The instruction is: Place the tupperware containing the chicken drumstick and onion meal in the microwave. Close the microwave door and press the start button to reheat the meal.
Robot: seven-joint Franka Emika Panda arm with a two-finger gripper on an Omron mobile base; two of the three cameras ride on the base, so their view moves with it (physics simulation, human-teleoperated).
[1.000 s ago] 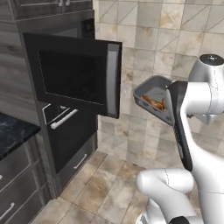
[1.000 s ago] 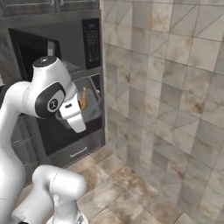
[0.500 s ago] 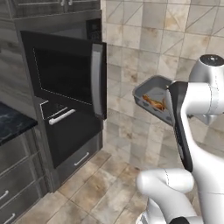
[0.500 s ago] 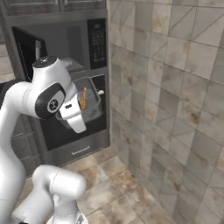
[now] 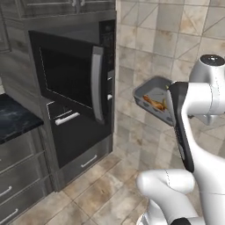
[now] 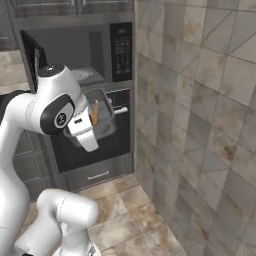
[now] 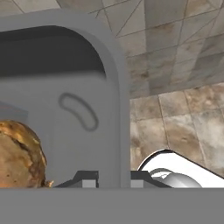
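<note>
**Holding one tupperware in the air beside the open microwave**

Holding the single tupperware (image 5: 151, 96) aloft, the gripper (image 7: 113, 178) has its two fingertips set on either side of the container's rim, one inside the wall and one outside, pinching it. In the left base view the grey container hangs tilted in front of the tiled wall (image 5: 176, 39), to the right of the cabinet column and apart from it, with orange-brown food showing inside.

One chicken drumstick (image 5: 154, 103) can be made out as an elongated orange-brown piece lying in the container; in the hand view a rounded brown mass (image 7: 19, 153) sits against the container floor at the lower left, and whether that is the drumstick or the onion cannot be told. No separate golden bulb can be picked out with confidence.

There is one microwave (image 6: 82, 55), its grey cavity open to the right base view, with one round white turntable plate (image 6: 84, 75) inside and one black keypad panel (image 6: 121, 50) at its right. The one microwave door (image 5: 70, 79) stands swung out, its single long vertical silver handle (image 5: 96, 83) facing the left base camera. Below it sits one black oven (image 5: 81, 132) with a horizontal handle. A dark counter (image 5: 13, 123) lies at the left.
</note>
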